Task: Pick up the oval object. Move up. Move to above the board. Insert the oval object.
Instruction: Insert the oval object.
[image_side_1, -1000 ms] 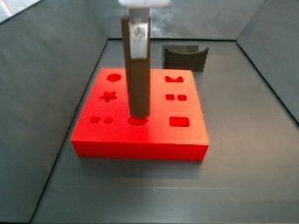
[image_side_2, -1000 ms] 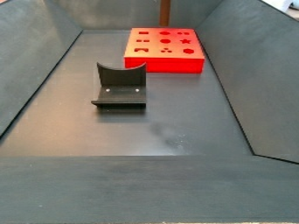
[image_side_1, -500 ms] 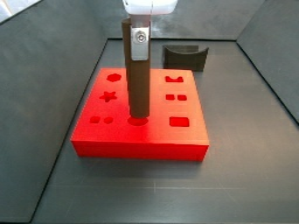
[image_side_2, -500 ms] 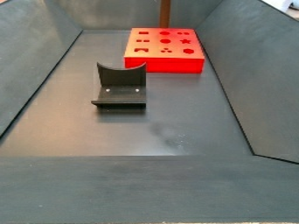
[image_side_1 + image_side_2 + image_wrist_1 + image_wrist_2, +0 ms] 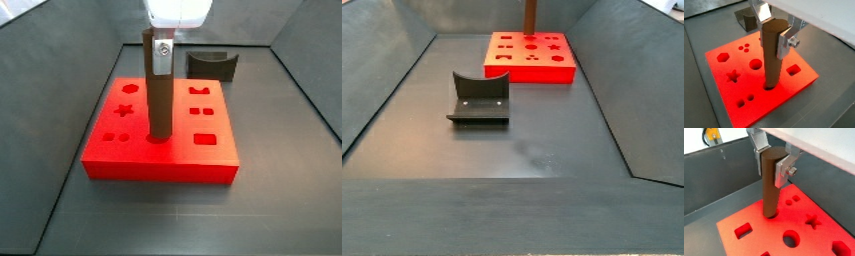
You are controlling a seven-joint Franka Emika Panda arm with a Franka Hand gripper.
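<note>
The oval object [image 5: 158, 100], a tall dark brown peg, is held upright with its lower end just over a hole near the front middle of the red-orange board [image 5: 174, 160]. My gripper [image 5: 159, 55] is shut on the peg's top, one silver finger [image 5: 785, 41] pressed to each side. Both wrist views show the peg [image 5: 769, 188] just over its hole in the board [image 5: 764, 233], with star, circle, hexagon and square holes around it [image 5: 751, 80]. In a side view only the peg's lower part [image 5: 531, 12] shows above the board [image 5: 556, 62]; the gripper is out of frame there.
The dark grey fixture [image 5: 211, 64] stands on the floor behind the board, also in a side view [image 5: 480, 97] and a wrist view [image 5: 747, 19]. Sloping grey bin walls [image 5: 54, 60] surround the floor.
The gripper has come down a little with the peg, whose lower end is now slightly closer to the board's hole. The board and fixture have not moved.
</note>
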